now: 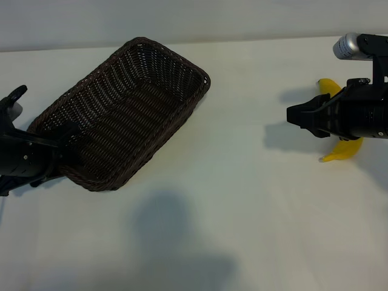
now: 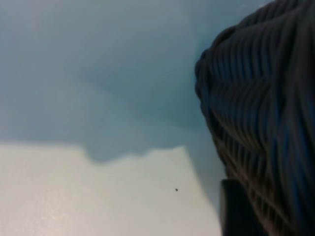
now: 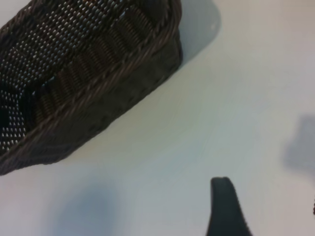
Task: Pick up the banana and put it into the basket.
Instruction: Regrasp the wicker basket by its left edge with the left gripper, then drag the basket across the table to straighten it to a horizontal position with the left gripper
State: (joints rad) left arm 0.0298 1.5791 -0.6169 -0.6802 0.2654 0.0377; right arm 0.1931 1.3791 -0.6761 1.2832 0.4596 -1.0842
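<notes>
Banana [image 1: 341,151] runs near-to-far; basket [image 1: 121,115] lies diagonally.

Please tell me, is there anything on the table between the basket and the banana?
Only the right pincer hangs there, near the banana; from it to the basket the white table is bare, as the exterior view shows.

Your exterior view looks steeply down on the white table [image 1: 242,200], facing both arms, far enough back to take in the whole basket [image 1: 127,112] on its left side. Your left wrist camera sits pressed close against that basket's woven wall [image 2: 266,118], low by the tabletop, the weave filling one side of its view. Your right wrist camera looks from farther off, angled down across bare table toward the basket [image 3: 93,78]. So the basket and the table are shared by all three views.
</notes>
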